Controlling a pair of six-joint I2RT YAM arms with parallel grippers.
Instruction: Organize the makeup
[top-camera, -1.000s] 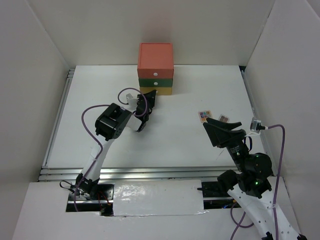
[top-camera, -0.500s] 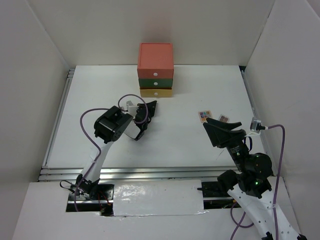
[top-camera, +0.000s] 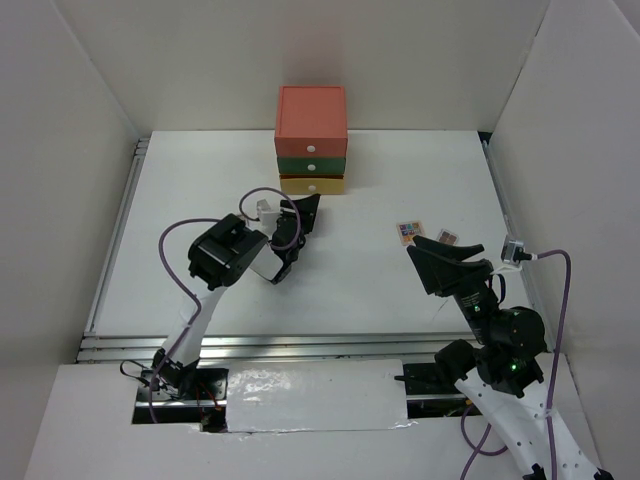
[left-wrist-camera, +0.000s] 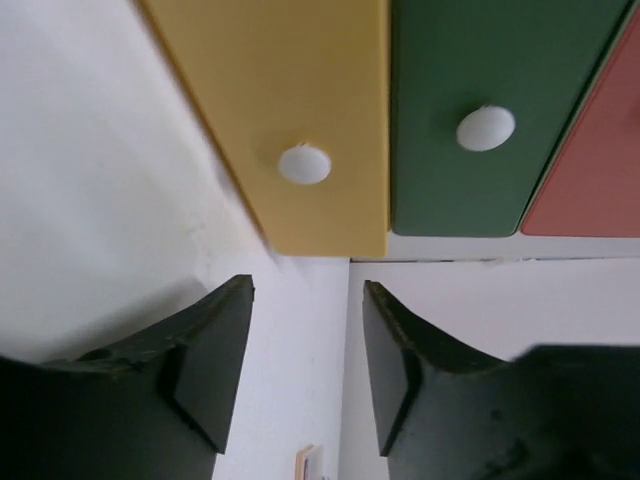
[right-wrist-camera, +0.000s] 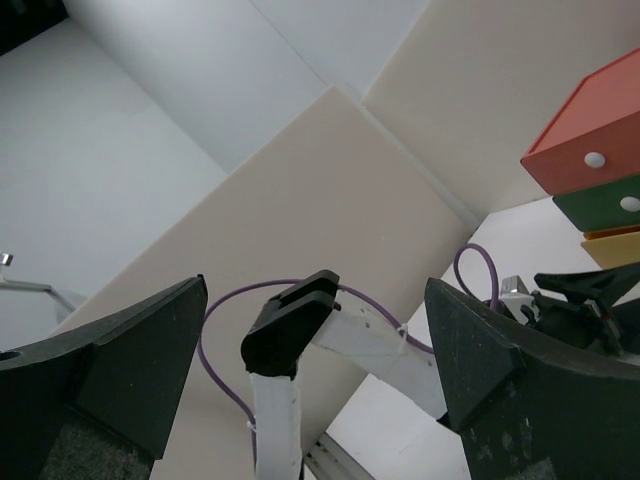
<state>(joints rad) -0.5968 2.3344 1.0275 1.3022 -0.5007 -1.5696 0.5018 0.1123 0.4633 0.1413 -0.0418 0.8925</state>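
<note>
The stacked drawer box (top-camera: 312, 140) stands at the back middle; its yellow (left-wrist-camera: 300, 110) drawer is slightly open, its green (left-wrist-camera: 470, 90) and red (left-wrist-camera: 590, 170) drawers are shut, with white knobs. My left gripper (top-camera: 308, 204) is open and empty just in front of the yellow bottom drawer; in the left wrist view its jaws (left-wrist-camera: 308, 300) stand apart below the yellow front. A multicolour palette (top-camera: 408, 231) and a smaller palette (top-camera: 447, 237) lie on the table at the right. My right gripper (top-camera: 440, 248) is open and empty, raised just before them. The other makeup is out of view.
A peach edge of a small item (left-wrist-camera: 309, 462) shows on the table between the left fingers. White walls close in the table on the left, back and right. The left arm's elbow (right-wrist-camera: 290, 325) and purple cable show in the right wrist view.
My left gripper has drawn back a little from the yellow drawer front. The right arm has not moved.
</note>
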